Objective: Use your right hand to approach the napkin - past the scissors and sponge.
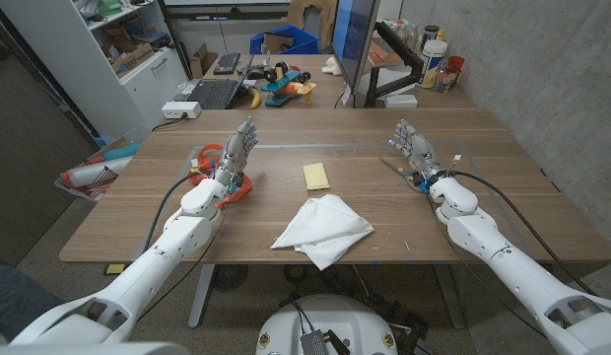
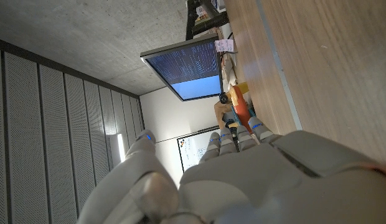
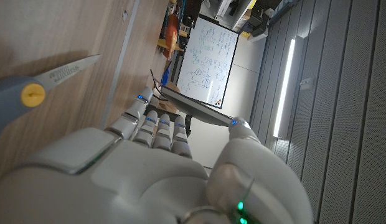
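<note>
Napkin, white crumpled cloth [image 1: 323, 230], lay toward table centre, left of the empty, spread-fingered right hand [image 1: 416, 154].

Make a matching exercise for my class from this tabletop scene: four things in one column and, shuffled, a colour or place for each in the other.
Things:
1. napkin
2. sponge
3. scissors
4. left robot hand

Descriptions:
A. beside the right robot hand
B. yellow block
C. white, crumpled, nearest the table's front edge
D. raised over an orange object

Pairs: 1-C, 2-B, 3-A, 4-D
</note>
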Controlling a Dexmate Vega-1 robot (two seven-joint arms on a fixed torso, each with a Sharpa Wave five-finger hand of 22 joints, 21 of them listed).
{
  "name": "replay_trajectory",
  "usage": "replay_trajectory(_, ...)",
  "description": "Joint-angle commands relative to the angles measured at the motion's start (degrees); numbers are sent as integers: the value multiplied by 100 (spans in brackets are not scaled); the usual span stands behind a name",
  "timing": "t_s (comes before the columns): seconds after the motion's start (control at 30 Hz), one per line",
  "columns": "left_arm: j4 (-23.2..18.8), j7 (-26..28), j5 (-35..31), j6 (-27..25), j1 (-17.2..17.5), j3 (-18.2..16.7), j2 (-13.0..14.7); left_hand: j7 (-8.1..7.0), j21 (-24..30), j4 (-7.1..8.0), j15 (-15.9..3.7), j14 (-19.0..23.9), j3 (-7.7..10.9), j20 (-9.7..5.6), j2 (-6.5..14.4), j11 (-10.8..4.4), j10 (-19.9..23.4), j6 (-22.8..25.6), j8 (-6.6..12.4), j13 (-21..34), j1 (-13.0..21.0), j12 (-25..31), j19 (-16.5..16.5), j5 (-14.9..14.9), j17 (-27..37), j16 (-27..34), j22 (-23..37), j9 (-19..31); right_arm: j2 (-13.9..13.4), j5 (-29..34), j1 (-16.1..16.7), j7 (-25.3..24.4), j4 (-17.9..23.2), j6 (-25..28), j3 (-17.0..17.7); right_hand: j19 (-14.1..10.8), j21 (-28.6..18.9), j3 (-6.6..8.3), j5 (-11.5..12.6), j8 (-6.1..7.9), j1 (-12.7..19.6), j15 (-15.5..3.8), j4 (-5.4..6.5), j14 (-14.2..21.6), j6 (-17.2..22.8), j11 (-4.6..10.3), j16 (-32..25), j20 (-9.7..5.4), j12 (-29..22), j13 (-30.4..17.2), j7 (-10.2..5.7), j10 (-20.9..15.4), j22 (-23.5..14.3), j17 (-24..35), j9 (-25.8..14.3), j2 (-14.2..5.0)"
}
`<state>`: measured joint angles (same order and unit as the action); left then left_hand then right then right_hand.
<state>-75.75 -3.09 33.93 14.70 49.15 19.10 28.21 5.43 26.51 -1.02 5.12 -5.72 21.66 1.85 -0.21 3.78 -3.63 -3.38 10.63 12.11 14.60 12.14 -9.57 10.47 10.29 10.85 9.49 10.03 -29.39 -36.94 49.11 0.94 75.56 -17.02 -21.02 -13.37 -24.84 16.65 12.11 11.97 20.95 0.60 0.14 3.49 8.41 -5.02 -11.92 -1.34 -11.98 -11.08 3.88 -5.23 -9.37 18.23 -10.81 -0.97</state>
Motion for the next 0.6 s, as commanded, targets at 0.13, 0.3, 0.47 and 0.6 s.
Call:
replay_trajectory(0.13,-343,-516,-935,-525,334,-1096,-867,60,10,-7,1,-37,36,34,24,-12,-25,8,42,3,58,30,-114,37,28,31,27,24,-45,53,110,-80,123,-41,26,-59,-7,39,41,18,41,5,-14,59,60,-22,-26,-8,-24,-25,-8,-2,-18,16,-27,-21)
replay_trajectory(0.3,-435,-610,-1139,-643,405,-1284,-1017,57,0,-13,7,-26,39,44,34,-5,-8,21,44,-1,62,36,-101,36,27,34,27,24,-56,30,165,-86,175,-89,61,-74,5,34,40,17,40,-2,-20,69,71,-37,-30,-4,-25,-24,-11,-16,-18,6,-26,-29)
replay_trajectory(0.47,-476,-712,-1241,-666,463,-1418,-1148,48,-16,-20,6,-16,42,46,46,-9,16,34,45,-6,68,45,-90,35,26,37,28,24,-91,40,224,-77,252,-133,75,-82,16,34,41,15,44,-2,-27,74,77,-36,-31,-1,-27,-23,-10,-31,-19,-3,-25,-39)
replay_trajectory(0.6,-524,-766,-1313,-697,500,-1481,-1212,46,-25,-25,3,-9,45,54,54,-4,28,49,48,-9,72,49,-79,33,25,38,28,24,-130,89,267,-57,328,-188,64,-91,28,32,41,13,42,-4,-31,76,84,-24,-32,0,-25,-22,-13,-40,-19,-11,-25,-51)
